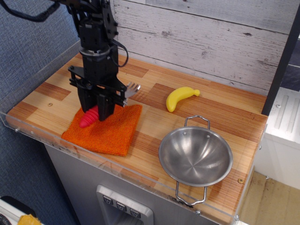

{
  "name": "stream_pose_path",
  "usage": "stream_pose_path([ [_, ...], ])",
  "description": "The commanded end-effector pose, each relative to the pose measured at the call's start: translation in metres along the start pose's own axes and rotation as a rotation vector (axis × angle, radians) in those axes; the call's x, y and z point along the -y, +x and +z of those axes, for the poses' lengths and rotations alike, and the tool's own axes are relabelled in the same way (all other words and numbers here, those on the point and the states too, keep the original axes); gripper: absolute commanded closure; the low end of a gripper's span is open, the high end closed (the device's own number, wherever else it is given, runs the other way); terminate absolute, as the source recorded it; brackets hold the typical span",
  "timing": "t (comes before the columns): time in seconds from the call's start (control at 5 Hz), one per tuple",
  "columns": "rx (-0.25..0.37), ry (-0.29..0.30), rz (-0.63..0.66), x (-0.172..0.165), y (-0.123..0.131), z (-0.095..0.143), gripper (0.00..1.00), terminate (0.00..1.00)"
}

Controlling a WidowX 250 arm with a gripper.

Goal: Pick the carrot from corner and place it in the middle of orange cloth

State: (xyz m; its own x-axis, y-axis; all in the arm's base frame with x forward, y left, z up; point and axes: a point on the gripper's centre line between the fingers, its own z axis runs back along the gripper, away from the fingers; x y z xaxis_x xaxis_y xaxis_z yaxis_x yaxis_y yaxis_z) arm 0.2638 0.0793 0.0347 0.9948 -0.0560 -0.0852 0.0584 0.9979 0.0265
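Note:
The carrot is a fork with a red ribbed handle (89,118) and a silver head (132,88). My black gripper (97,114) is shut on its handle and holds it tilted above the orange cloth (105,132), handle end low at the left, head raised to the right. The cloth lies flat near the front left of the striped wooden tabletop (225,117). The gripper hangs over the cloth's back left part. The middle of the handle is hidden between the fingers.
A yellow toy banana (180,97) lies behind and to the right. A steel bowl (195,156) with wire handles stands at the front right. A clear acrylic rim (28,132) edges the table. A plank wall stands behind.

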Motion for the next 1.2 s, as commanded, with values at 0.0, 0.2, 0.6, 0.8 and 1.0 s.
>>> stream_pose_path([
  [0.0, 0.020, 0.015, -0.051, 0.007, -0.010, 0.012, 0.00, 0.00],
  [0.2, 0.017, 0.009, -0.046, 0.003, -0.014, 0.014, 0.00, 0.00],
  [0.6, 0.057, 0.011, -0.011, -0.013, -0.026, 0.076, 0.00, 0.00],
  [0.8, 0.096, 0.006, -0.003, -0.022, -0.024, 0.103, 0.00, 0.00],
  [1.0, 0.173, -0.001, -0.013, -0.026, -0.014, 0.115, 0.00, 1.00],
])
